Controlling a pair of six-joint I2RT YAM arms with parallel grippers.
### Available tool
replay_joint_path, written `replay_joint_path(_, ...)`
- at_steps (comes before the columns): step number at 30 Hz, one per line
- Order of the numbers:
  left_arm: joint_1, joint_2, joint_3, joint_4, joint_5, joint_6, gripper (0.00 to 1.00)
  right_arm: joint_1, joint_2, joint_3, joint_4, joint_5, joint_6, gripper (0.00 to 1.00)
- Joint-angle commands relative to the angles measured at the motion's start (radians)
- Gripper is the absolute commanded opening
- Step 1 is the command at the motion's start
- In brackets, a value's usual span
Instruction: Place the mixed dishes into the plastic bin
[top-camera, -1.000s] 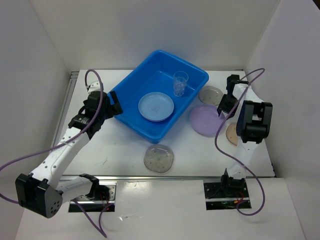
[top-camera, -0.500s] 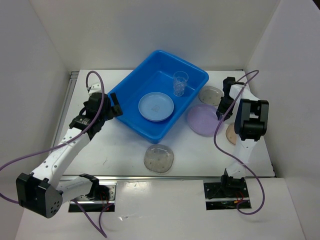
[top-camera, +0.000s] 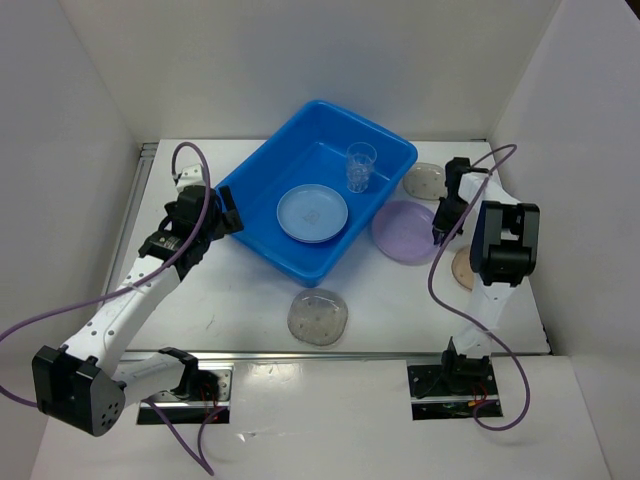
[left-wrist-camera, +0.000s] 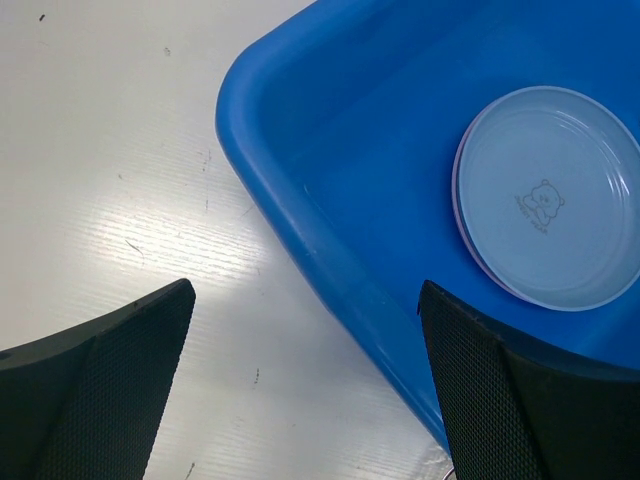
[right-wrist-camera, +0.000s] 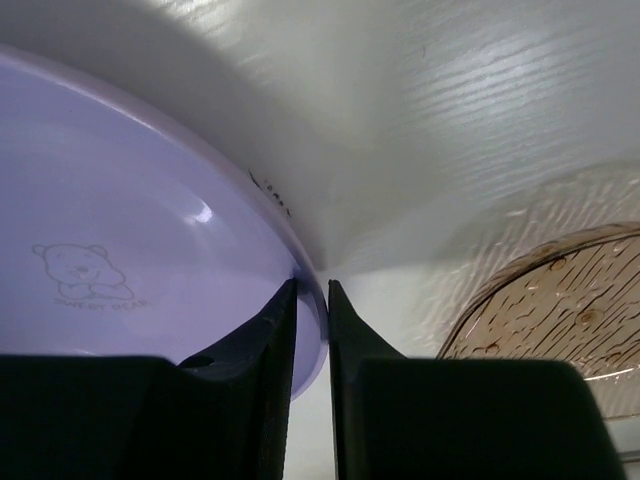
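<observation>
Top external view. Blue bin (top-camera: 243, 181) sat at mid-table, holding a blue plate (top-camera: 312, 214) and a clear cup (top-camera: 361, 166). Lavender plate (top-camera: 402, 231) lay just right of the bin, the right pincer (top-camera: 440, 233) at its outer edge. Three speckled plates were outside the bin: one in front (top-camera: 318, 316), two to its right. Left pincer (top-camera: 222, 208) was at the bin's left wall.

Left wrist view. Left pincer (left-wrist-camera: 305, 300) was spread wide and empty, straddling the bin (left-wrist-camera: 300, 230) rim.

Right wrist view. Right pincer (right-wrist-camera: 312, 300) was pinched shut on the thin rim of the lavender plate (right-wrist-camera: 120, 220); a tan speckled plate (right-wrist-camera: 545, 300) lay beside it on the table (right-wrist-camera: 450, 100).

Hazards, judged: an edge-only hold may let the plate pivot or slip. A low carry could catch the bin wall, and release near the cup could topple it.
</observation>
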Motion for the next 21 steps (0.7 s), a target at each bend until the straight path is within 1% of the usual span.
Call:
replay_joint_path(1,0.004,-0.009,0.025,0.028,-0.023,0.019,1.0,0.048,-0.067,-0.041,0.01,-0.003,0.012,0.01)
replay_joint_path(4,0.004,0.0,0.034,0.037,-0.014,0.019,1.0,0.062,-0.143,-0.059,0.01,-0.015,0.012,0.01)
replay_joint_path(8,0.004,0.0,0.043,0.037,-0.003,0.01,1.0,0.111,-0.24,-0.082,-0.011,-0.015,0.035,0.01)
replay_joint_path(10,0.004,0.01,0.043,0.037,0.006,0.01,1.0,0.111,-0.297,-0.094,-0.022,-0.015,0.035,0.01)
replay_joint_path(14,0.004,0.01,0.052,0.037,0.027,0.0,1.0,0.134,-0.367,-0.116,-0.045,-0.006,0.054,0.01)
replay_joint_path(18,0.004,0.019,0.062,0.037,0.046,-0.009,1.0,0.145,-0.438,-0.116,-0.068,0.049,0.063,0.01)
replay_joint_path(21,0.004,0.028,0.071,0.037,0.055,-0.009,1.0,0.145,-0.498,-0.116,-0.08,0.05,0.072,0.01)
